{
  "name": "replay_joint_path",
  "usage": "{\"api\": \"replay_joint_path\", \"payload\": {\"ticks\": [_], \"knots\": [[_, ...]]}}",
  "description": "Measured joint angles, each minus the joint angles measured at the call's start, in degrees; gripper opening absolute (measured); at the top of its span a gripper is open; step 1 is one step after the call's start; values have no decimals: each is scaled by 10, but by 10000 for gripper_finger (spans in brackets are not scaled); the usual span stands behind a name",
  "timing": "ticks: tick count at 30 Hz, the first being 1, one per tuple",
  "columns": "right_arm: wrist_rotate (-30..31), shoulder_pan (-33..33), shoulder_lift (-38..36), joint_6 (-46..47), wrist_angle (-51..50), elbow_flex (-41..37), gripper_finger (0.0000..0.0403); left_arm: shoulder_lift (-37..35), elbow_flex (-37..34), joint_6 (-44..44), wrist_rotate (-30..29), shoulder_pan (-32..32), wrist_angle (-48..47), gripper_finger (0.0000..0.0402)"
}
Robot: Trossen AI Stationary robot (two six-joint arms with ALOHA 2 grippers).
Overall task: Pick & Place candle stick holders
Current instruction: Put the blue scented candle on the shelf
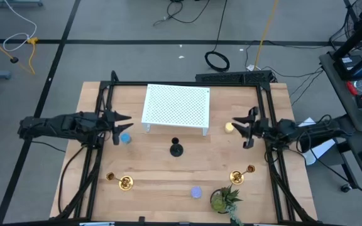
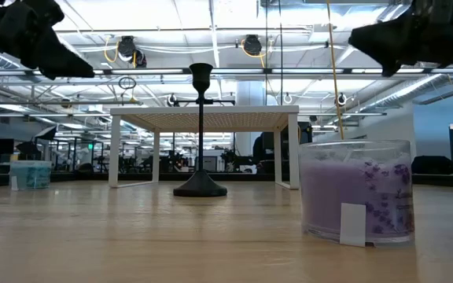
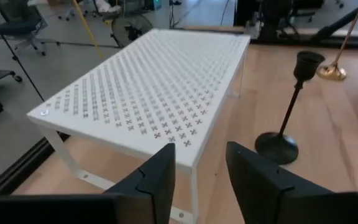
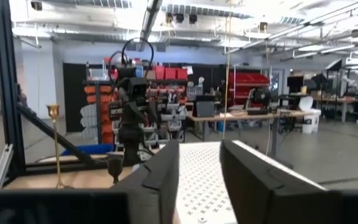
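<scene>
A tall black candle stick holder [image 1: 176, 149] stands upright on its round base at the table's middle; it also shows in the low view [image 2: 200, 134] and the left wrist view [image 3: 286, 106]. One gold holder [image 1: 123, 182] stands near left, another [image 1: 239, 176] near right. My left gripper [image 1: 124, 119] hovers open at the left, above the table, beside the white rack; its fingers [image 3: 201, 152] are empty. My right gripper [image 1: 241, 129] hovers open at the right; its fingers [image 4: 199, 148] are empty.
A white perforated rack [image 1: 176, 107] stands on legs at the far middle. A blue candle [image 1: 125, 138] sits under my left gripper, a yellow candle [image 1: 229, 128] by my right gripper, and a purple candle [image 1: 196, 192] and a green plant [image 1: 224, 199] near the front edge.
</scene>
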Motion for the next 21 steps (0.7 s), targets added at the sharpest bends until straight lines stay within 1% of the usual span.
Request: {"api": "replay_joint_path", "payload": {"ticks": [4,8,9,16,21], "knots": [[-5,0,67,21,50,0,145,19,0,-5,-1,0,-6,125],[-69,1,132,71,101,0,150,43,0,-5,3,0,-6,113],[-76,2,148,83,115,0,149,48,0,-5,3,0,-6,112],[-76,3,257,102,194,0,143,91,0,-5,3,-1,-1,118],[-75,3,316,109,252,0,145,116,0,-6,4,-1,-2,120]]}}
